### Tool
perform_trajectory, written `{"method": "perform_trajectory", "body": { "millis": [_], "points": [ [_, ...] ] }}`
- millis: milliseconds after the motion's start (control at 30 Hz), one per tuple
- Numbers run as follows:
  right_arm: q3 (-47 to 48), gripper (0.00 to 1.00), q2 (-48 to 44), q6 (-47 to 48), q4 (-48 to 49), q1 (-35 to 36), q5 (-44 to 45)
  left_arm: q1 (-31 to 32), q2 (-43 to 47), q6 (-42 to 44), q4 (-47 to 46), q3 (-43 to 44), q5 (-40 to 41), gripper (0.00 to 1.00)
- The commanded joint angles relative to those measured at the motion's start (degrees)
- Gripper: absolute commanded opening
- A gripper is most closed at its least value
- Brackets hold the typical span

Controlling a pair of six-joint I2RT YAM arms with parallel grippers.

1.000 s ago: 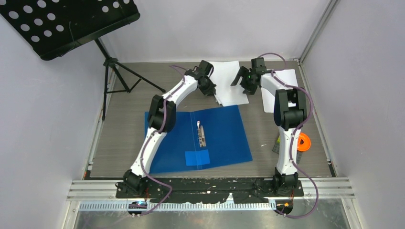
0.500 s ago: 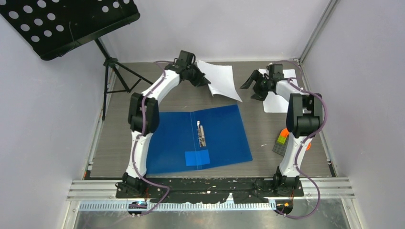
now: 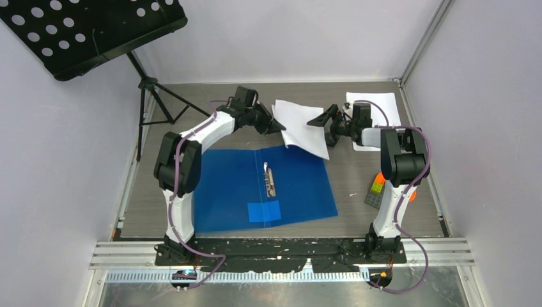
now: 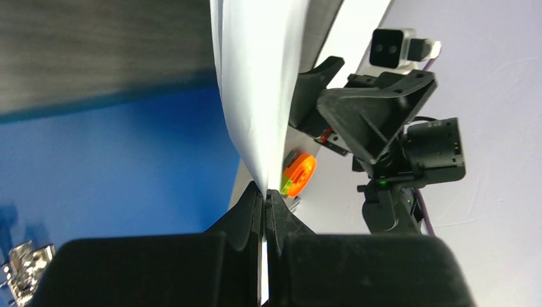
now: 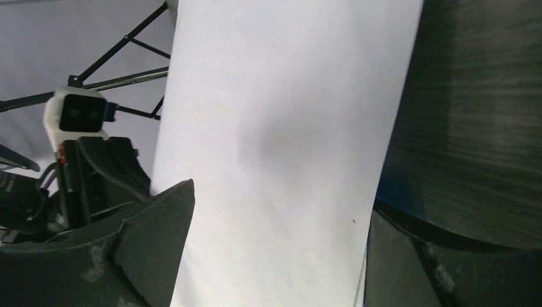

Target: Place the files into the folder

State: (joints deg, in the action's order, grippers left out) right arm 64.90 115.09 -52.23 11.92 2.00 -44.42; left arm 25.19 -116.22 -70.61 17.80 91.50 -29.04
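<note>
The white sheet (image 3: 300,128) sags above the far edge of the blue folder (image 3: 230,185). My left gripper (image 3: 273,125) pinches its left edge tight; my right gripper (image 3: 323,127) gapes wide around its right edge.

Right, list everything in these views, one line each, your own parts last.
raised sheet: one, white, off the table above the folder's far edge
second sheet: one, white, flat at the far right corner, partly under the right arm
folder: one, bright blue, open flat mid-table
metal clip: one, silver, along the folder's spine
label patch: one, lighter blue, near the folder's front edge
music stand: one, black, far left corner
small items: number unclear, orange, green and grey, beside the right arm
table: one, grey wood grain
left gripper: black, shut on the raised sheet
right gripper: black, open, jaws astride that sheet's other edge
</note>
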Motion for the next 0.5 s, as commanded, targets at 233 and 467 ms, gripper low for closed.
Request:
{"method": "perform_trajectory", "body": {
  "millis": [233,467],
  "points": [
    [-8.6,0.29,-12.8,0.4,3.0,1.5,0.7,2.9,12.4,6.0,-1.5,-13.2,-3.8,0.0],
    [-11.8,0.06,-27.9,20.6,-25.7,5.6,19.7,7.4,21.3,21.8,22.0,-16.8,14.1,0.35]
  ]
}}
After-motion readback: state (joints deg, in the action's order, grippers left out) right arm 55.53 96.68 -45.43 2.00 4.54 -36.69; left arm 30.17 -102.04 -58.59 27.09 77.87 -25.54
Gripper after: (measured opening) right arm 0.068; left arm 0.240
